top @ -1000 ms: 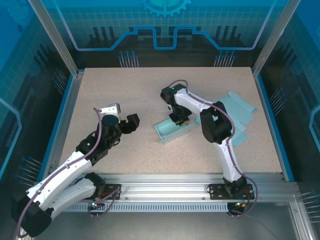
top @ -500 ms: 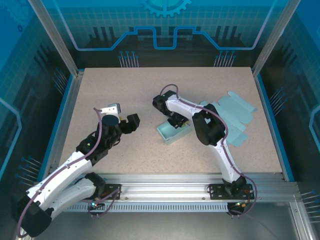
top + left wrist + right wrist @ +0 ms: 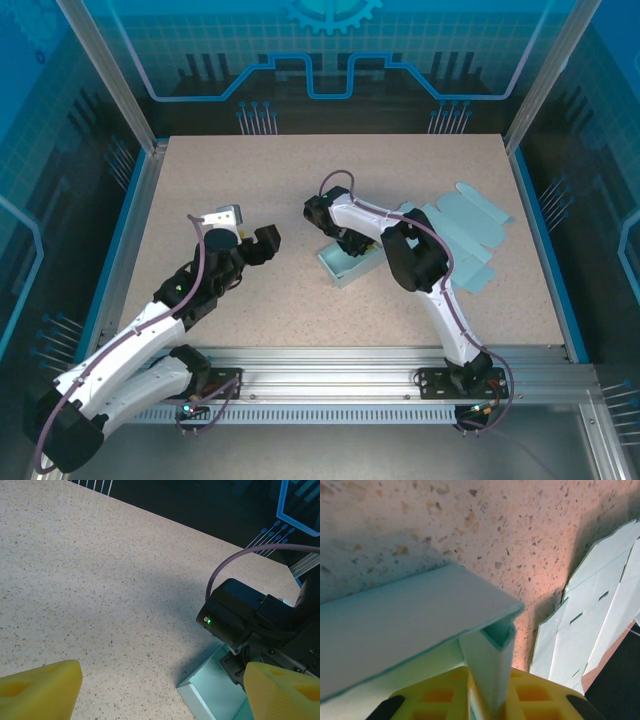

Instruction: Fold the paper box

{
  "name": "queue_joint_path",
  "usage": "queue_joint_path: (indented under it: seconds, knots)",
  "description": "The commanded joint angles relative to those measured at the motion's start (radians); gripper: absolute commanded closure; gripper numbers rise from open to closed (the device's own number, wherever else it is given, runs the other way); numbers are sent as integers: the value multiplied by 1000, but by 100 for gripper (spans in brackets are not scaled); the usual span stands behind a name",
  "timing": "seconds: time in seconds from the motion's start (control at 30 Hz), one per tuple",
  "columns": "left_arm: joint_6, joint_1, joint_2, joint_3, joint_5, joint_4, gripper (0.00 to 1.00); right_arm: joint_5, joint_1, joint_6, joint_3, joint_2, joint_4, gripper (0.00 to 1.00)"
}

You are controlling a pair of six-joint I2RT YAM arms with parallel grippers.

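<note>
Between the jaws of the right gripper (image 3: 487, 700) stands a wall of the paper box (image 3: 420, 625); flat paper sheets (image 3: 590, 605) lie to their right.

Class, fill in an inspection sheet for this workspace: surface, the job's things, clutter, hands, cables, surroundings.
Surface: speckled beige table.
Job's things: paper box, an open tray shape, mid-table; flat blanks lying to its right.
Clutter: nothing seen.
Hands: left hand open, apart from the box; right hand closed on the box's wall.
Cables: purple cables run along both arms.
Surroundings: metal frame, blue panels.
</note>
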State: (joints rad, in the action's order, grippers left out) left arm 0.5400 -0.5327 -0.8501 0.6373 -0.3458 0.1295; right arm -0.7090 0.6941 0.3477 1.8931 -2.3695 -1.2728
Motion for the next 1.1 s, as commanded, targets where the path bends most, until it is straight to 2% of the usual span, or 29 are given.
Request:
queue_joint_path:
  seconds: [0.0, 0.33, 0.37, 0.4, 0.43, 1.07]
  knots:
    - [-28, 8, -1, -1, 2, -14, 14, 53, 26, -9, 6, -18, 94, 74]
    - [-46, 9, -21, 24, 13, 16, 14, 86, 22, -46, 50, 15, 64, 43]
    - [-48, 9, -20, 23, 13, 17, 14, 87, 22, -48, 60, 11, 54, 33]
    - [-50, 8, -18, 24, 11, 21, 14, 87, 22, -52, 67, 10, 45, 3]
    - [-53, 10, -17, 24, 11, 22, 14, 89, 22, -54, 73, 9, 38, 0]
    - [-78, 19, -95, 56, 22, 79, 14, 87, 60, -82, 201, 242, -62, 0]
